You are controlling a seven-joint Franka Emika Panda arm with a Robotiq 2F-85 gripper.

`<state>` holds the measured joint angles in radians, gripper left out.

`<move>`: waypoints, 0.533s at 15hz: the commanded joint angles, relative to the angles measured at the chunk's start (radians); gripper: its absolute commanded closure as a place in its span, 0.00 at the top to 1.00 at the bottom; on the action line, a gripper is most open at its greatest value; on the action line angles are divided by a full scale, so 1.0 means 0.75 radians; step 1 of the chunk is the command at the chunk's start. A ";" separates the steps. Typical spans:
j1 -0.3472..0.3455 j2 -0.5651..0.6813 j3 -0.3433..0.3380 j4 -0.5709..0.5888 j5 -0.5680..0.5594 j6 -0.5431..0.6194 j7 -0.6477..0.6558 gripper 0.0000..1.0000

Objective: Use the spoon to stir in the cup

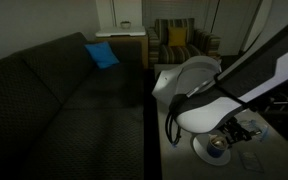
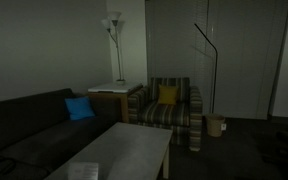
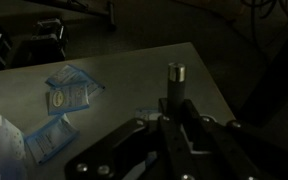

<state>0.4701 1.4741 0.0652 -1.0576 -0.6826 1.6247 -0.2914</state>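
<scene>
The gripper [image 3: 172, 120] has its jaws drawn in narrow about a grey, round-topped rod, which I take for the handle of the spoon [image 3: 175, 85]; in the wrist view it stands straight up out of the jaws, and its bowl end is hidden below them; held upright like this, the working end can go down into a small mouth and turn there without the fingers meeting the rim.

In an exterior view the arm [image 1: 234, 85] bends low over the desk [image 1: 174, 150] at the corner nearest that camera; that looks deliberate, since it brings the hand right above the cup [image 1: 216, 150], the place the stirring calls for; whether the spoon is already inside I cannot tell.

The pale blue packets [image 3: 69, 95] lie toward the left edge of the desk in the wrist view, well apart from the spoon; they seem only put aside, out of the arm's way.

The cup shows as a small, round, blue shape close to the desk's edge, just under the gripper; the room is dim, so its inside colour cannot be made out, but it can be told cleanly from the white saucer it stands on; it is light and small by the look of it, and I judge a careless push would shift it.
</scene>
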 commanded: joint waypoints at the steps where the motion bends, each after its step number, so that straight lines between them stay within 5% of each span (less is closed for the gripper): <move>1: 0.025 0.000 -0.011 0.019 -0.009 -0.041 -0.042 0.04; 8: 0.016 0.000 -0.010 0.002 0.007 -0.032 -0.011 0.04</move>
<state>0.4833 1.4741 0.0651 -1.0516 -0.6849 1.6127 -0.3005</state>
